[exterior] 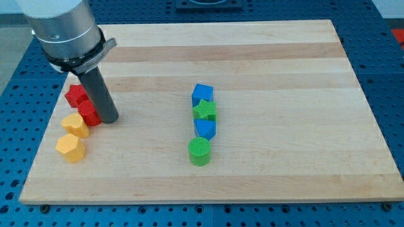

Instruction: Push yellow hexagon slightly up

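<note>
One tip [111, 119] beside red block [89, 113].

You are looking at a lab bench: a pale wooden board [252, 57] lies on a blue perforated metal table [16, 88] with a regular grid of mounting holes, and a grey robot arm [63, 28] stands over the board's far left corner.

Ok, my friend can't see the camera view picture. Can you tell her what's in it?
A dark rod's tip rests on a wooden board beside two red blocks, with two yellow blocks just below them at the view's left. In the middle, a column runs blue, green, blue, green cylinder.
</note>
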Tool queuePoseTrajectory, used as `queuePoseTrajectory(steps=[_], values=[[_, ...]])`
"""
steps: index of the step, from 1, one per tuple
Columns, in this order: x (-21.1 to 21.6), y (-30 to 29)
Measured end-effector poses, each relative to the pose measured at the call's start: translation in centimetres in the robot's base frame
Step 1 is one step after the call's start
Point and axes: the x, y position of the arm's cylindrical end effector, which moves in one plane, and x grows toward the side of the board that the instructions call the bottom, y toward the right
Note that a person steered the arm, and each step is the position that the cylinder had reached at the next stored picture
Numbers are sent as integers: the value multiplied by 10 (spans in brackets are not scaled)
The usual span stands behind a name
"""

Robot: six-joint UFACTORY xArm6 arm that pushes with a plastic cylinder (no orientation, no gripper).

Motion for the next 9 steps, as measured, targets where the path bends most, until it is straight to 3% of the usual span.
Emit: queuePoseTrajectory(steps=[9], values=[[-12, 0]])
